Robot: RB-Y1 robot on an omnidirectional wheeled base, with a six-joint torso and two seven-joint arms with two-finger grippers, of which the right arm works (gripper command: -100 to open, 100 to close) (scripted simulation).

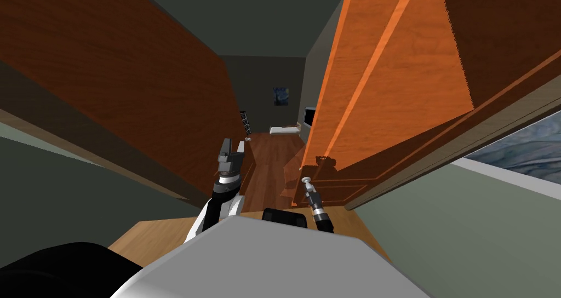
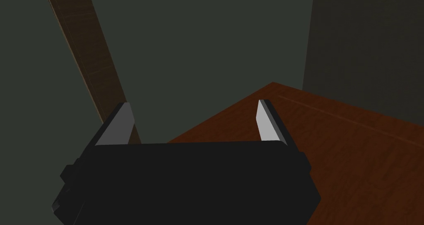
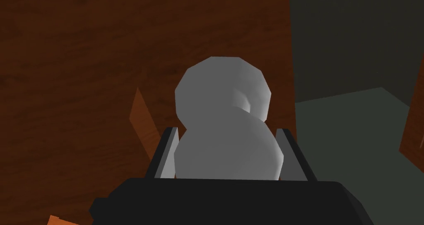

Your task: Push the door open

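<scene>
Orange-brown wooden door [image 1: 383, 92] was cut off at the top; right tool [image 3: 227, 130] clamped its round grey knob [image 3: 223, 90]; left tool [image 2: 194, 103], fingers apart.

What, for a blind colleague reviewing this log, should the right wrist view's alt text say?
The right gripper has its jaws pressed on the sides of a round grey door knob, mounted on a dark brown wooden door. Past the door's edge stands a dark grey-green wall.

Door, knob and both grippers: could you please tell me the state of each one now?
door, partly open.
knob, pressed on both sides by fingers.
right gripper, shut on the knob.
left gripper, open, holding nothing.
</scene>
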